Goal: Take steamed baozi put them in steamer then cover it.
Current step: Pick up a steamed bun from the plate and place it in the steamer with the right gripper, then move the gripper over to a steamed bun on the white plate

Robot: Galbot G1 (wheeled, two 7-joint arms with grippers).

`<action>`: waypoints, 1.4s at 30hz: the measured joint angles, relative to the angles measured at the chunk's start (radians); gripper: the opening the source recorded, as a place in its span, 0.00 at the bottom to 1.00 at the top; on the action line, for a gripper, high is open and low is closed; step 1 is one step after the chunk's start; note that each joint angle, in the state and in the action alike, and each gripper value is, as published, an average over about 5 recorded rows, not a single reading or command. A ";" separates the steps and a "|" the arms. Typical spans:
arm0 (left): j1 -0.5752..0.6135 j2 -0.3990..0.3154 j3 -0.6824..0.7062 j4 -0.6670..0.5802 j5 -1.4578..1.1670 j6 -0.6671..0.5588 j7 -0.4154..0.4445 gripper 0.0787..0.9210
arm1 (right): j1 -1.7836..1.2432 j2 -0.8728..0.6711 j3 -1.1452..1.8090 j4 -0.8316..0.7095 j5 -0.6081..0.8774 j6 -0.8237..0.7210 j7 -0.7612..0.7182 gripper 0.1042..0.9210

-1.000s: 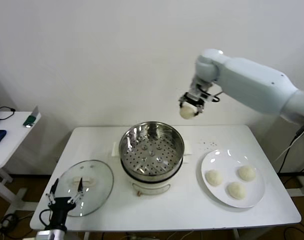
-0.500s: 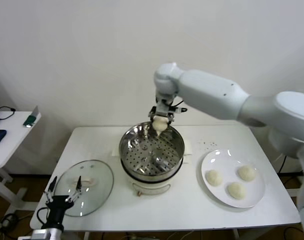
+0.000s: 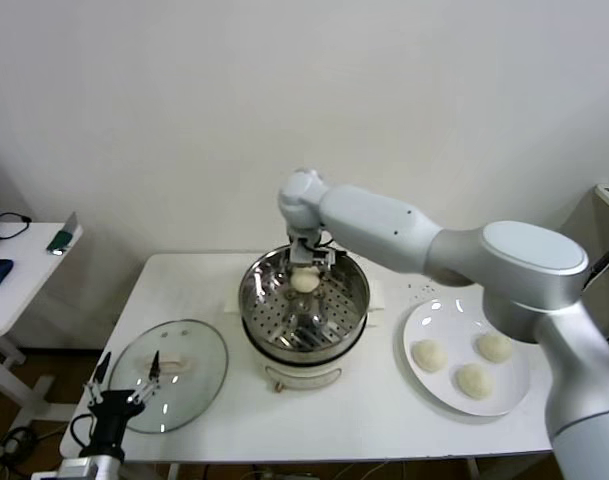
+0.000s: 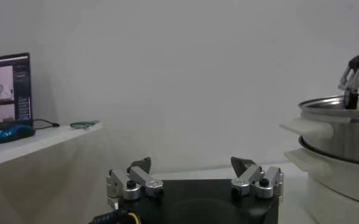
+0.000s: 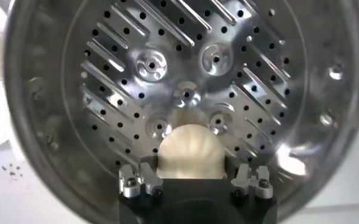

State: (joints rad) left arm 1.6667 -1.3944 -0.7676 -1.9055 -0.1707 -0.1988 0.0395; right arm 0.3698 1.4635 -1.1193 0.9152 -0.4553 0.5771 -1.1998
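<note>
One steamed baozi [image 3: 304, 282] hangs low inside the steamer [image 3: 254, 300], just over the back part of its perforated tray [image 5: 185, 61]. My right gripper [image 3: 306, 262] reaches down into the pot and is around that bun [image 5: 190, 152], which fills the space between its fingers. Three more baozi [image 3: 428, 354] lie on the white plate [image 3: 434, 320] at the right. The glass cover [image 3: 184, 350] lies flat on the table at the left. My left gripper [image 3: 129, 385] waits open and empty at the table's front left corner, beside the cover.
A white side table [image 3: 24, 270] with small items stands off to the left. From the left wrist, the steamer's steel wall [image 4: 337, 140] rises at one side with the right gripper [image 4: 356, 85] above its rim. Bare tabletop lies between steamer and plate.
My right arm has swung left from high beside the plate to the steamer and lowered the bun into the pot. The left arm has stayed put.
</note>
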 measured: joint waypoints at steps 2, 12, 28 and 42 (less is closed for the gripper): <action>-0.001 0.001 0.000 0.001 0.000 0.001 0.000 0.88 | -0.003 0.002 0.007 -0.003 -0.008 0.004 0.000 0.86; -0.001 0.003 0.000 0.003 0.001 0.004 -0.002 0.88 | 0.033 -0.047 0.025 0.058 0.015 -0.005 -0.016 0.88; 0.019 0.010 0.021 -0.026 0.022 0.014 -0.006 0.88 | 0.339 -0.424 -0.226 0.321 0.611 -0.490 0.130 0.88; 0.037 -0.002 0.026 -0.049 0.044 0.019 -0.016 0.88 | 0.198 -0.774 -0.231 0.529 0.792 -0.909 0.145 0.88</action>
State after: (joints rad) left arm 1.7037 -1.3965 -0.7414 -1.9544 -0.1270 -0.1801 0.0237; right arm 0.5682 0.6890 -1.3508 1.4439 0.3363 -0.3317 -1.0550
